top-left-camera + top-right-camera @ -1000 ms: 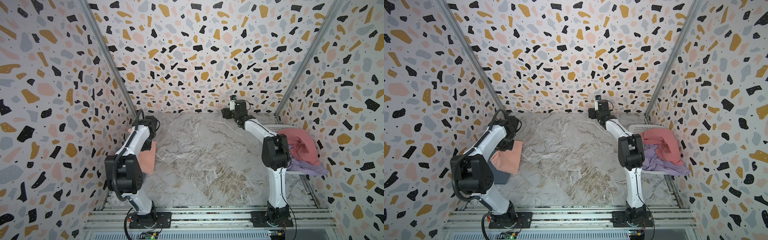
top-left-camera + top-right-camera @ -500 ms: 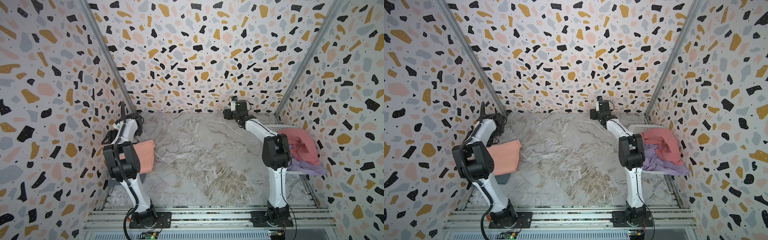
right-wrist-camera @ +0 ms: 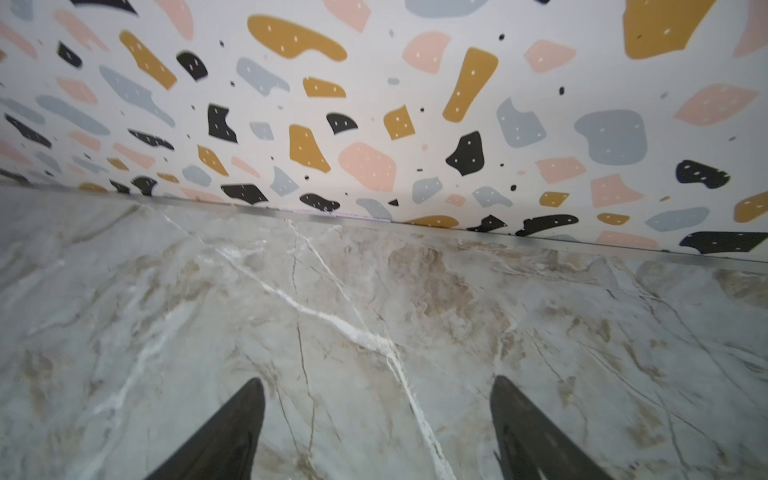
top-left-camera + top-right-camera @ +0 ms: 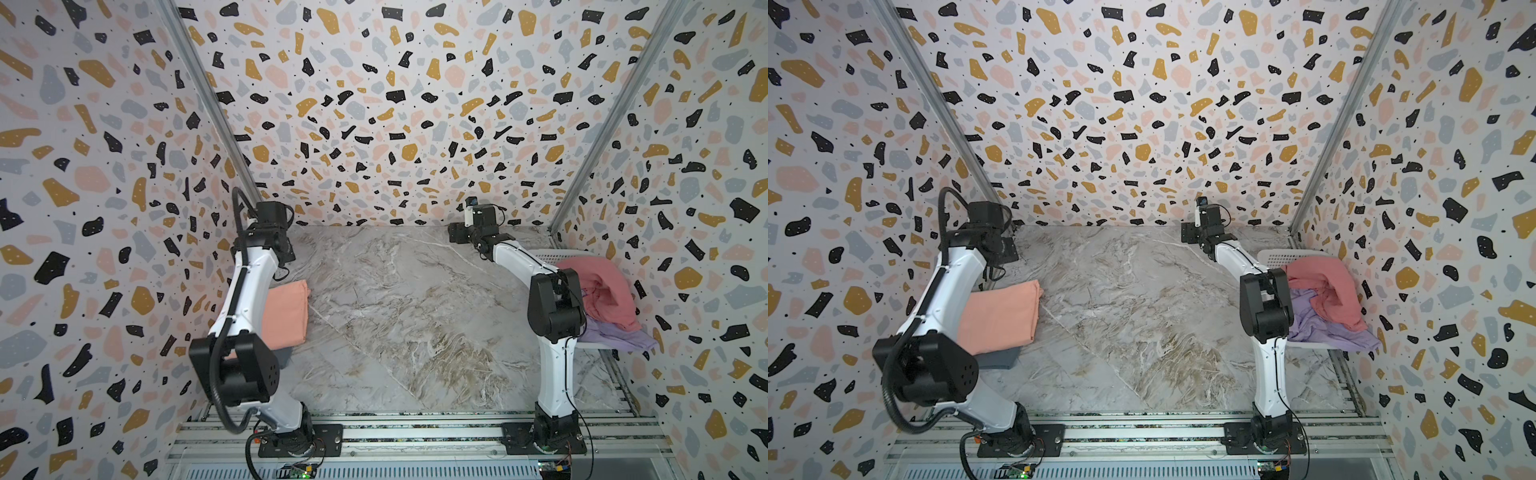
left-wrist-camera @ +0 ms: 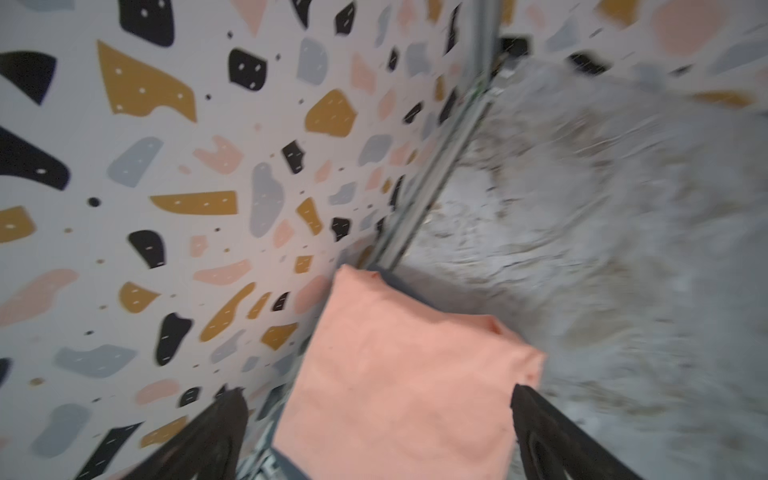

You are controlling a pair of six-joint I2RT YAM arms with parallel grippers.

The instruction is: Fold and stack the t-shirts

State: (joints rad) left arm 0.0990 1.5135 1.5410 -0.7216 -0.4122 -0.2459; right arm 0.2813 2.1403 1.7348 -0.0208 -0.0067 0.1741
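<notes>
Desk (image 4: 415, 311) read as a clock face from the top views, 12 o'clock at the back wall (image 4: 395, 124).

**Stack, 9 o'clock.** The peach t-shirt (image 4: 286, 316) (image 4: 1000, 320) is folded into a flat rectangle at the desk's left edge, close against the side wall. It lies on the grey t-shirt (image 4: 1000, 359), also folded. A grey strip sticks out along the 6 o'clock edge of the peach one, and the left arm covers part of the pile in both top views.

**Basket, 3 o'clock.** The white basket (image 4: 561, 254) (image 4: 1279, 257) sits at the right edge. The rose t-shirt (image 4: 602, 291) (image 4: 1329, 286) is heaped in it, unfolded, over the lavender t-shirt (image 4: 619, 336) (image 4: 1320, 328). The lavender one is crumpled and spills over the basket's 5 o'clock corner.

**Left end effector** (image 5: 376, 392). Fingers spread well apart, nothing clamped. The wrist view (blurred) looks past them onto the peach t-shirt (image 5: 407, 382), with a sliver of grey at its far edge. From above, the wrist sits near 10 o'clock, beyond the stack's back edge.

**Right end effector** (image 3: 378, 381). Fingers apart and empty, with only bare marble between them. It hovers above the desk near 1 o'clock, close to the back wall and well apart from the basket.
</notes>
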